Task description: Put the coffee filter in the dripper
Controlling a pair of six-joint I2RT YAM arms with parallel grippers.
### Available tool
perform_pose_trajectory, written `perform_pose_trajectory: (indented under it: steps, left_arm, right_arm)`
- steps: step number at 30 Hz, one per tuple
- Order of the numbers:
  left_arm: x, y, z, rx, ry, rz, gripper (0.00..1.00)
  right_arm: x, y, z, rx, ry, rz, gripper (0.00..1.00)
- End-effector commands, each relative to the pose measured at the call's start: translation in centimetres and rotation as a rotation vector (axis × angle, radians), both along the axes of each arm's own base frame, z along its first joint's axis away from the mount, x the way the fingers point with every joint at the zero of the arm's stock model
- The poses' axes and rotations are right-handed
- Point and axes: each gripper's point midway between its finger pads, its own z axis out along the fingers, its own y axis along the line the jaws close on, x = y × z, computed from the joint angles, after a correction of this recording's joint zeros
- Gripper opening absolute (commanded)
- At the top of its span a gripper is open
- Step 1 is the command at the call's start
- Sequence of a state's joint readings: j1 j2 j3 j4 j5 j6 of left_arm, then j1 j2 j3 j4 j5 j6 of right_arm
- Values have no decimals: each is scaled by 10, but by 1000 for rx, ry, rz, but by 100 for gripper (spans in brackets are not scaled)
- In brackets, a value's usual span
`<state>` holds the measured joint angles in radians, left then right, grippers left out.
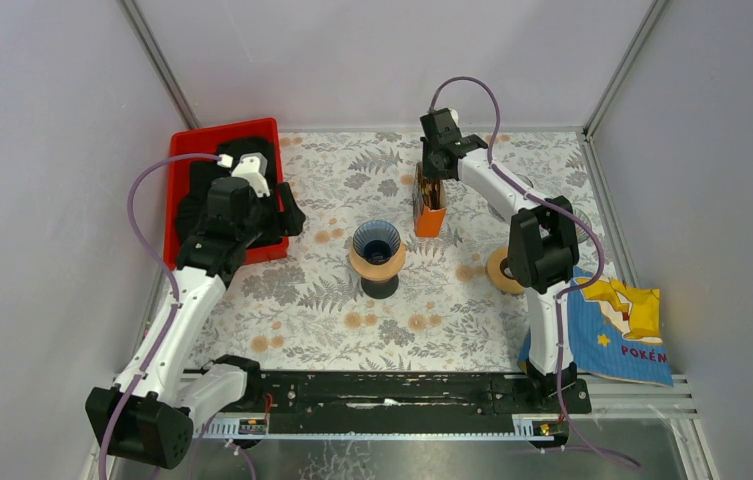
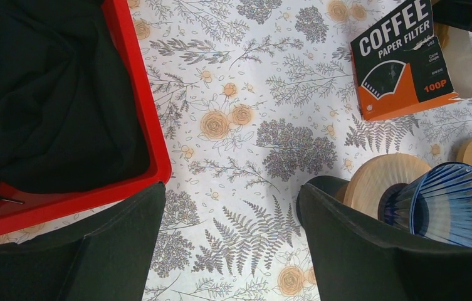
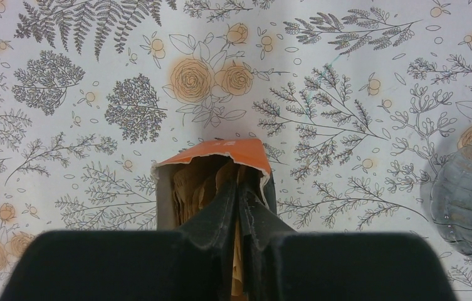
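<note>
Two robot arms share a flower-patterned table as a pour-over coffee set-up gets under way. At the far left corner sits a red bin full of black cloth. The left gripper hangs just beside the bin's near rim, its jaws spread wide with nothing between them.

On the other side, the right gripper points at a slant down into the torn-open top of an orange box labelled as paper filters, which stands upright near the back of the table. Its jaws are drawn almost together inside the box, clamped on what looks like the upper edge of one brown coffee filter in the stack.

The dripper, a ribbed blue-tinted cone on a wooden collar and a dark foot, stands mid-table. It lies between the two arms, near the box but not touching it, and appears to have no paper in it.

The filter is therefore inside its box, and the step in hand looks like the pick. The next move calls for a straight lift that brings up one sheet and leaves the box upright. A short carry toward the dripper would follow, ending point-down in the cone. Whether one sheet or several sit in the pinch cannot be told from here.
</note>
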<state>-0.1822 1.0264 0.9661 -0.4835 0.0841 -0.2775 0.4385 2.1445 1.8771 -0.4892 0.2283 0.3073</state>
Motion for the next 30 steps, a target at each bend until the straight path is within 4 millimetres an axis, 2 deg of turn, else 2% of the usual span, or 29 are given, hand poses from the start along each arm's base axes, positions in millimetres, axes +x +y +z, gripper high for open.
perform_pose_trajectory:
  steps: [1,4,18,23,30]
  left_arm:
    - [7,-2,11,-9,-66,-19,85]
    - [6,-3,12,-14,-66,-27,85]
    - [5,-16,20,-54,-86,-89,82]
    - [5,-25,33,-101,-97,-111,82]
    - [-2,-45,62,-169,-137,-155,82]
  right_arm:
    - [4,2,15,-16,-41,-11,8]
    - [4,1,23,-11,-54,-9,0]
    - [-12,-3,97,27,-177,10,0]
    - [-22,-7,122,39,-217,17,0]
    - [-42,-9,160,77,-291,32,0]
